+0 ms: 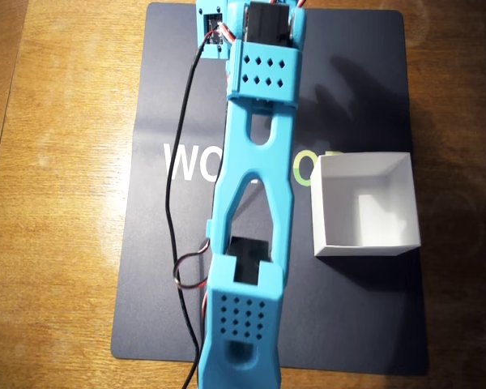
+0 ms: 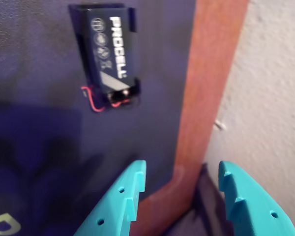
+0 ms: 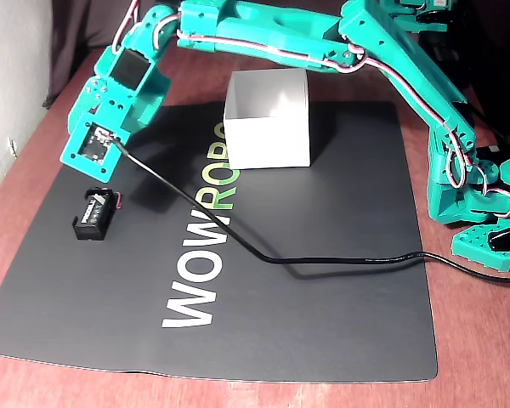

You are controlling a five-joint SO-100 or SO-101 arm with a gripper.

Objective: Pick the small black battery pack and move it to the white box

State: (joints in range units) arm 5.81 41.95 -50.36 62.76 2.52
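My gripper [image 2: 182,191] is spread wide with nothing between its two teal fingers [image 2: 130,191], which enter my wrist view from the bottom edge. Beyond them, the small black battery pack [image 2: 110,54] lies flat on the dark mat [image 2: 34,123], its white PROCELL lettering facing up and thin red and black wires looping out at its nearer end. It sits well apart from my fingertips, up and to the left in that view, close to the mat's edge where the wooden table [image 2: 211,73] begins.

In the fixed view, the battery pack [image 3: 94,214] rests near the mat's left side, just below my wrist. The white box [image 3: 268,119] stands upright farther back on the mat [image 3: 323,297], well apart from the pack. From overhead, the box [image 1: 364,207] shows only its bare white floor and walls.
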